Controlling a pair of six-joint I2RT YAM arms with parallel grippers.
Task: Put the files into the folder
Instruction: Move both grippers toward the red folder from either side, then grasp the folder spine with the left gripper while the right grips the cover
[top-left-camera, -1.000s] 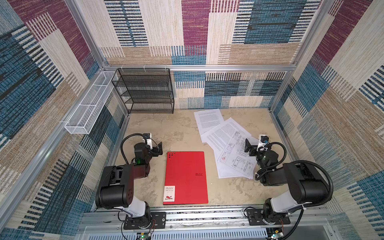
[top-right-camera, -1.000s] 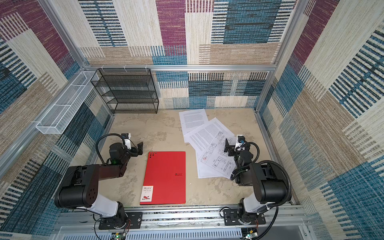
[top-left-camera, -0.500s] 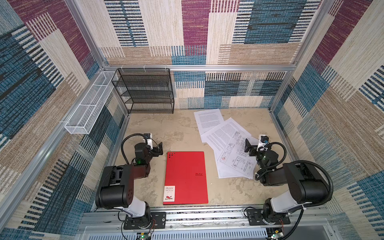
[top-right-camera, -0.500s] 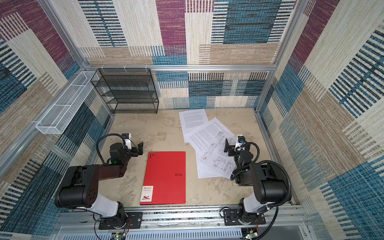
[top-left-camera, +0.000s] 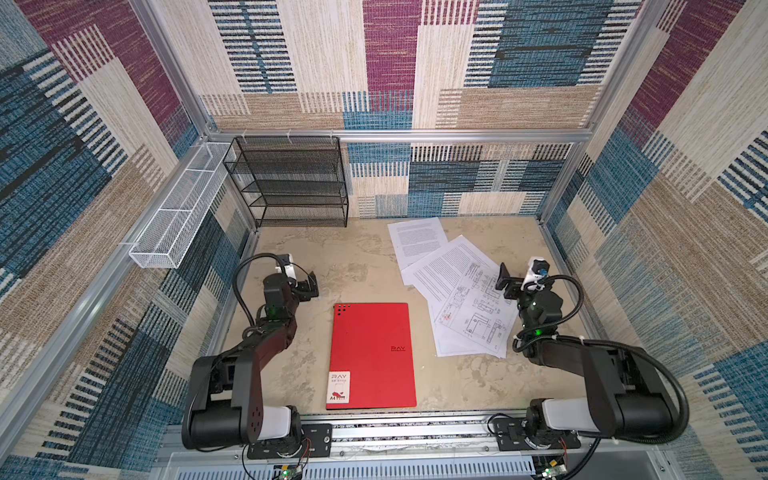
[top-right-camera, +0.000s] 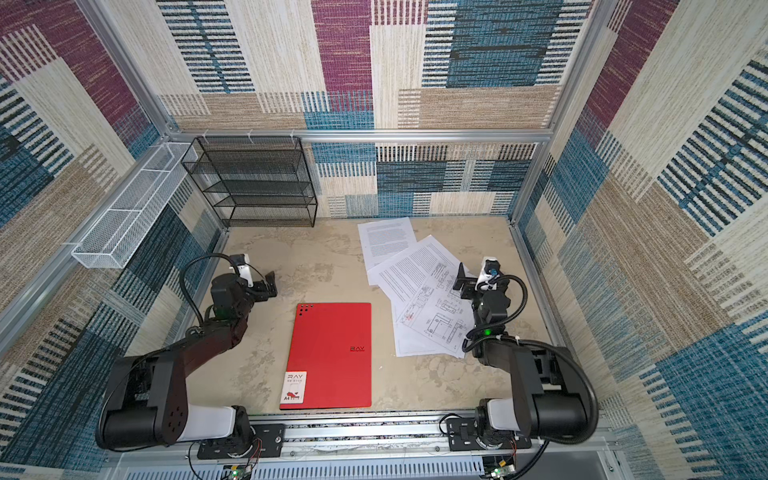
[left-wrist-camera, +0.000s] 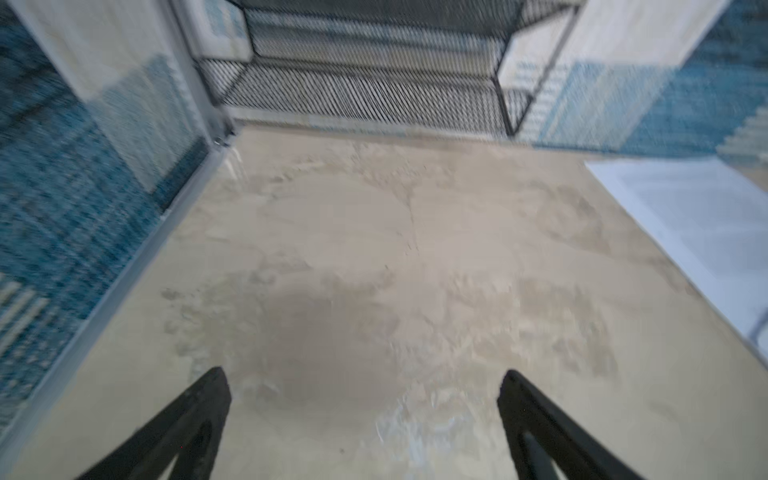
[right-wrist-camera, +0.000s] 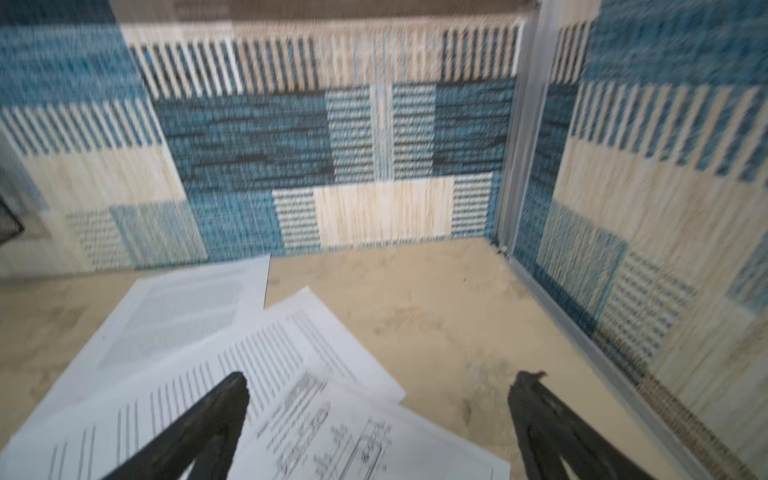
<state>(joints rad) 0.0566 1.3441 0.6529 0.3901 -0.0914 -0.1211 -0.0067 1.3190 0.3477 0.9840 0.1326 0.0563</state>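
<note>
Two robot arms hang over a beige table (top-left-camera: 357, 257), the job not yet begun. The folder (top-left-camera: 372, 355) lies shut, red cover up, at the middle of the front edge. The files (top-left-camera: 457, 291), overlapping loose sheets of print and line drawings, fan out from just beside it toward the middle of the back edge. The left gripper (top-left-camera: 309, 284) hovers over bare table between the folder and the left edge, jaws spread wide on nothing. The right gripper (top-left-camera: 505, 282) hovers over the right side of the sheets, jaws equally wide and empty. A black mesh rack (top-left-camera: 291, 183) stands in the far left corner. The cover likely has to open first. It lies flat, so a jaw tip should slip low and slowly under its free long edge while the other arm steadies the folder. The thin sheets may slide or crease, so squaring them before lifting would serve best.
</note>
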